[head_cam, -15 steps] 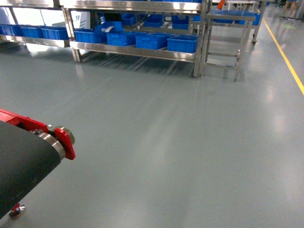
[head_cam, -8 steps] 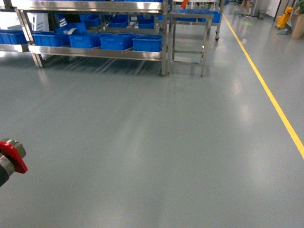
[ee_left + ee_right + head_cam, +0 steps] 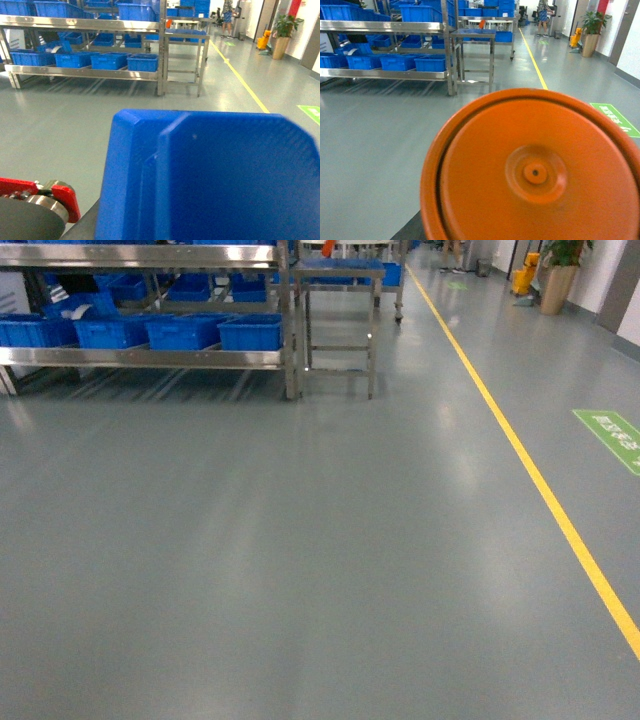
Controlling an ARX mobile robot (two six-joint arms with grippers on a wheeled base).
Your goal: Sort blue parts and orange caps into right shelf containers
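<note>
A big blue part (image 3: pixel 215 175) with a bevelled corner fills the lower left wrist view, held up above the floor. It hides my left gripper's fingers. An orange cap (image 3: pixel 535 170), round with a small hub at its centre, fills the right wrist view the same way and covers my right gripper's fingers. Neither gripper nor arm shows in the head view. Bright-blue crates (image 3: pixel 250 333) stand in a row on the low steel shelf (image 3: pixel 150 358) at the far left, also seen as crates (image 3: pixel 142 62) from the left wrist and crates (image 3: pixel 430 62) from the right wrist.
Grey floor stretches ahead, crossed by a yellow line (image 3: pixel 530 475) on the right, with a green floor sign (image 3: pixel 612 435) beyond it. A small steel trolley (image 3: pixel 338 330) stands beside the shelf. A red-capped conveyor roller (image 3: pixel 55 200) sits low left in the left wrist view.
The head view has swung to the right: the shelves slid to the left, the red conveyor end dropped out of view, and the yellow line moved towards the middle.
</note>
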